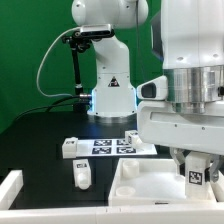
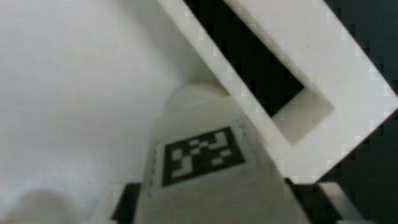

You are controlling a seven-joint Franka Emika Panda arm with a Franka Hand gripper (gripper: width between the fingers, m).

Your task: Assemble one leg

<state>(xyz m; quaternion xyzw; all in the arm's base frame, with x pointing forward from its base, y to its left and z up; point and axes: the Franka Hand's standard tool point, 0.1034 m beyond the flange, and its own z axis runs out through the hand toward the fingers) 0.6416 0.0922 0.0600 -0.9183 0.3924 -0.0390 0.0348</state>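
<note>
My gripper (image 1: 197, 166) is shut on a leg (image 1: 195, 180), a small white block with a black-and-white tag facing out. It holds the leg over the large white tray-like part (image 1: 140, 186) at the exterior view's lower right. In the wrist view the held leg (image 2: 210, 150) fills the gap between the dark fingers (image 2: 128, 203), with the tray's raised rim (image 2: 276, 75) just beyond it. Whether the leg touches the tray I cannot tell. Two more legs lie loose on the black table: one (image 1: 82, 173) near the tray's corner, one (image 1: 68, 148) further back.
The marker board (image 1: 112, 146) lies flat behind the tray, with another small white block (image 1: 133, 136) at its far edge. The arm's base (image 1: 110, 80) stands at the back. A white rail (image 1: 10, 190) borders the exterior view's lower left.
</note>
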